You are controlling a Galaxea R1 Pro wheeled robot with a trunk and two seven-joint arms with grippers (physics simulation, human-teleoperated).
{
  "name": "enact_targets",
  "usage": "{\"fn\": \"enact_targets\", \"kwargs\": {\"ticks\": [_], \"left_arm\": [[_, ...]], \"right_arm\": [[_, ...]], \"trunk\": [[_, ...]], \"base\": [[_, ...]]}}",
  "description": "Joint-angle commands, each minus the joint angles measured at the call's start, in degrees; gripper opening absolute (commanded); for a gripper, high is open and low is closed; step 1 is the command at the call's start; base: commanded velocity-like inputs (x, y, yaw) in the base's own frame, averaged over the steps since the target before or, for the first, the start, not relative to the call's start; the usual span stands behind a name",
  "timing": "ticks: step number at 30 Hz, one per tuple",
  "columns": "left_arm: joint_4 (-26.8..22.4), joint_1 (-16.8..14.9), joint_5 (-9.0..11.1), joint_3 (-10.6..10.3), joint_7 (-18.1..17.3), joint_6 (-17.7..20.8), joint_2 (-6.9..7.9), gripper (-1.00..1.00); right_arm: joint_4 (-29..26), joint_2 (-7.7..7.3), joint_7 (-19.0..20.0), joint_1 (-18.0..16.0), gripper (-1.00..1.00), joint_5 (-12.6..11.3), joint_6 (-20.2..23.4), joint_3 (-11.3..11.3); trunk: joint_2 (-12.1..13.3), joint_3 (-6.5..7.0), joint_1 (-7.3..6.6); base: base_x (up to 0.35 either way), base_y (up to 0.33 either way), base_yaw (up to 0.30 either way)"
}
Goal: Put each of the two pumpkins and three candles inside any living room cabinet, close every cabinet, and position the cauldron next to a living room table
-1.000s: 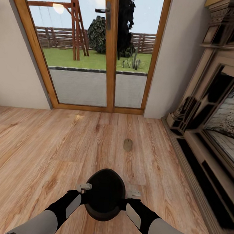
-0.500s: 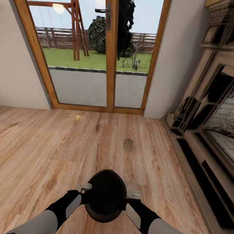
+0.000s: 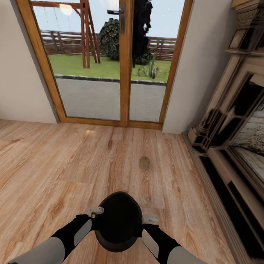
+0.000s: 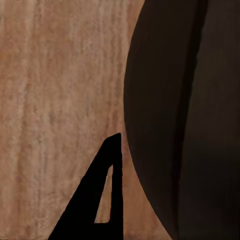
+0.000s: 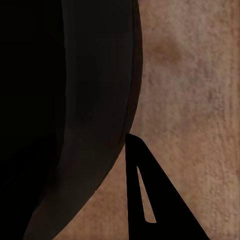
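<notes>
Currently, step in hand: the cauldron is carried between both arms; by the look of it, this is the part of the task that sets it next to a living-room table.

Cauldron position: near and central in the head view, low in front of the robot, above the wooden floor. Whether it rests on the boards or is lifted clear cannot be told.

Left gripper: at the cauldron's left flank. In the left wrist view one dark finger lies just beside the black wall. Whether the fingers are clenched or released cannot be told.

Right gripper: at the cauldron's right flank, mirroring the left. One finger sits beside the pot's curve; finger state cannot be told either.

Cauldron contents: the interior is too dark to make out.

Candle: a single tan stub on the floor, farther off and slightly right of the cauldron, well apart from it.

Surroundings: glass doors at the far wall, a fireplace along the right.

Next move calls for: probably turning the base toward a table while both arms keep even pressure, steering wide of the candle and fireplace.
</notes>
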Motion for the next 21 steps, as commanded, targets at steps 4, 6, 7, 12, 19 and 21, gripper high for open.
{"fn": "enact_targets", "kwargs": {"ticks": [4, 6, 7, 12, 19, 21], "left_arm": [[-0.1, 0.0, 0.6, -0.2, 0.6, 0.3, 0.13, -1.0], [-0.2, 0.0, 0.7, -0.2, 0.6, 0.3, 0.16, -1.0], [-0.2, 0.0, 0.7, -0.1, 0.6, 0.2, 0.17, -1.0], [-0.2, 0.0, 0.6, 0.0, 0.6, -2.3, 0.18, -1.0], [-0.3, 0.0, 0.4, 0.0, 0.6, -2.8, 0.18, -1.0], [-0.3, 0.0, 0.4, 0.0, 0.6, -2.8, 0.18, -1.0]], "right_arm": [[0.0, -0.07, -0.6, 0.0, -1.0, -0.1, 0.3, 0.5], [0.0, -0.07, -0.6, 0.0, -1.0, -0.1, 0.3, 0.5], [0.0, -0.07, -0.6, 0.0, -1.0, -0.1, 0.3, 0.5], [-0.1, -0.07, -0.6, 0.0, -1.0, -0.1, 0.3, 0.5], [-0.1, -0.07, -0.6, 0.0, -1.0, -0.1, 0.3, 0.5], [-0.1, -0.07, -0.6, 0.0, -1.0, -0.1, 0.3, 0.5]], "trunk": [[0.0, -0.05, -0.01], [0.0, -0.05, -0.01], [0.0, -0.05, -0.01], [0.0, -0.05, -0.01], [0.0, -0.05, -0.01], [0.0, -0.05, -0.01]], "base": [[0.0, 0.0, 0.0], [0.0, 0.0, 0.0], [0.0, 0.0, 0.0], [0.0, 0.0, 0.0], [0.0, 0.0, 0.0], [0.0, 0.0, 0.0]]}}
